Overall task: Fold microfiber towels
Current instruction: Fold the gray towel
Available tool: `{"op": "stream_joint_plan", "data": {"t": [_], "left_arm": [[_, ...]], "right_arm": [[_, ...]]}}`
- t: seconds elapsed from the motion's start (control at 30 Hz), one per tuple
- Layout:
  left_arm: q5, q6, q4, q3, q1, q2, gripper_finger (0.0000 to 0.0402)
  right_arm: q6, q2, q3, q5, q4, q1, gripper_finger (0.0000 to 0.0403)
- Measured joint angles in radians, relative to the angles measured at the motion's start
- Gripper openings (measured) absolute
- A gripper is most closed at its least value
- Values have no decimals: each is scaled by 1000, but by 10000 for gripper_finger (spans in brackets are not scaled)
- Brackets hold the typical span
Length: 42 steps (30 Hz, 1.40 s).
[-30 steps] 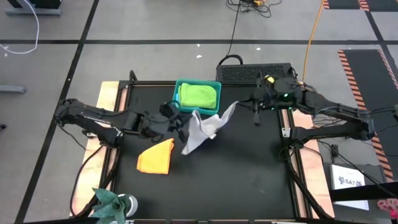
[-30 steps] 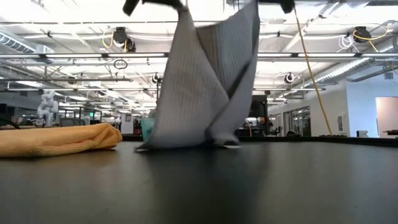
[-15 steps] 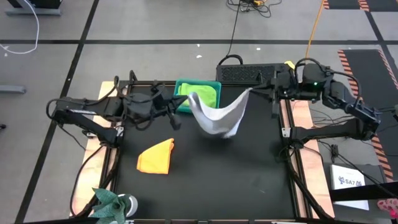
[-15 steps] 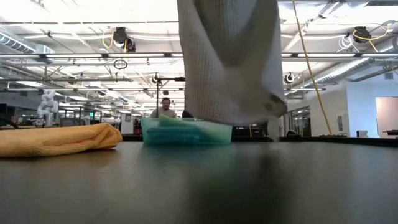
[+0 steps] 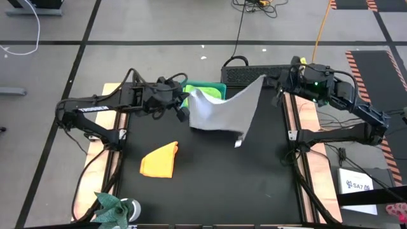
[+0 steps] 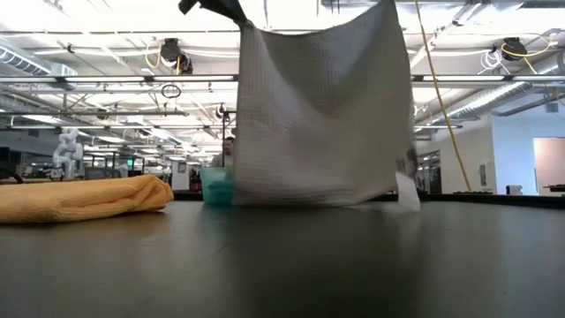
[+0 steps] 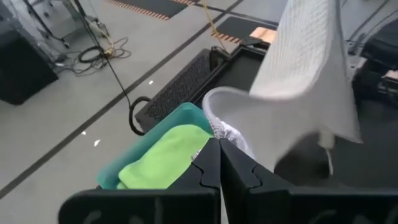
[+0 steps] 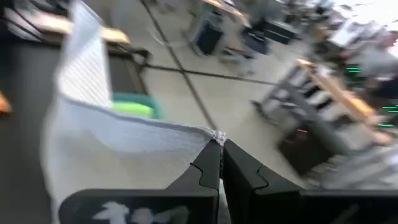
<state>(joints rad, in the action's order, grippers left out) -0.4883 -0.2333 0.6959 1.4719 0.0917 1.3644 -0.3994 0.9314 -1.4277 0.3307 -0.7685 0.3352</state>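
Both grippers (image 5: 186,97) (image 5: 264,79) pinch grey towel (image 5: 222,113) corners, stretched aloft

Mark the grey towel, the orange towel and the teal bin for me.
grey towel (image 5: 219,111): high view, middle of the hanging cloth held up between both arms.
orange towel (image 5: 160,159): high view, centre of the folded cloth on the table.
teal bin (image 5: 203,84): high view, far rim above the lime green towel (image 5: 205,91).

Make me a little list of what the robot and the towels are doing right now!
left gripper: shut on one top corner of the grey towel
right gripper: shut on the other top corner
grey towel: hanging spread between both grippers, bottom edge near the table
orange towel: lying on the table, folded
green towel: in the teal bin
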Motion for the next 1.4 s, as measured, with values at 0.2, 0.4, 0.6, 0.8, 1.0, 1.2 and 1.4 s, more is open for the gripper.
{"op": "stream_joint_plan", "data": {"t": [0.2, 0.4, 0.6, 0.8, 1.0, 1.2, 1.4], "left_arm": [[19, 3, -4, 0, 37, 6, 0], [38, 2, -11, 0, 56, 6, 0], [101, -33, 37, 2, 43, 29, 0], [195, -151, 179, 0, 16, 80, 0], [322, -215, 237, 3, -34, 140, 0], [440, -226, 200, 2, -79, 230, 0], [548, -253, 97, 2, -115, 308, 0]], "right_arm": [[-161, 4, 0, 11, 0, 104, 0], [-160, 4, 0, -75, -40, 188, 0], [-33, 10, 30, -126, -156, 202, 0], [142, 9, 150, -216, -271, 199, 0], [303, -10, 297, -327, -270, 128, 0], [479, -21, 394, -498, -266, 3, 0], [580, -35, 441, -519, -256, -113, 0]]}}
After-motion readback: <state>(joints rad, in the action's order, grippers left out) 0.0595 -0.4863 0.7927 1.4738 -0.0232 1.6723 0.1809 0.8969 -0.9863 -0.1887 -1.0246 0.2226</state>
